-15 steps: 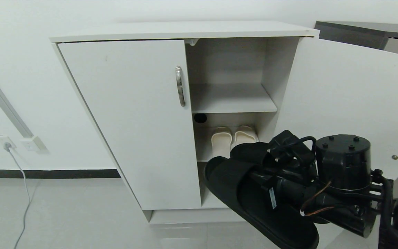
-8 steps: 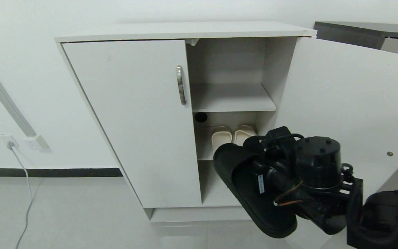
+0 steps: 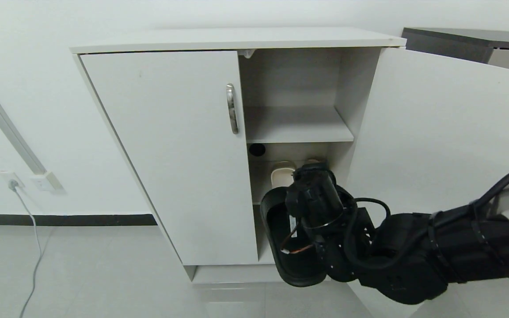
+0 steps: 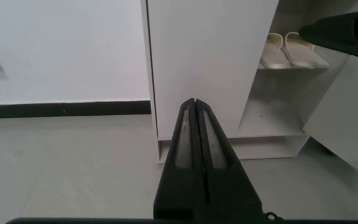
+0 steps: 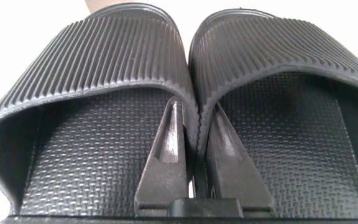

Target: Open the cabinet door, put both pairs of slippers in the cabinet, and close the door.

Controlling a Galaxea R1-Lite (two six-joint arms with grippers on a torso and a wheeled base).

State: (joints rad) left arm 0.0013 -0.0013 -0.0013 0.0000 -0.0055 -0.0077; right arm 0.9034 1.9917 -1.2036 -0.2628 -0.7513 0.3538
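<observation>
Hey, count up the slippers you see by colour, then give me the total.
Black slippers: 2, both clamped in the right gripper
Cream slippers: 2, side by side on a shelf inside the cabinet
Total: 4 slippers

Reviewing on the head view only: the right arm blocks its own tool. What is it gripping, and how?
Observer: The right tool is shut on the black slippers, pinching their two adjoining side walls together.
Operator: And the left tool?
Observer: The left tool is shut and empty, hanging in front of the closed left door.
Operator: Is the bottom shelf free?
Observer: The bottom shelf looks bare; the cream slippers sit on the shelf above.
</observation>
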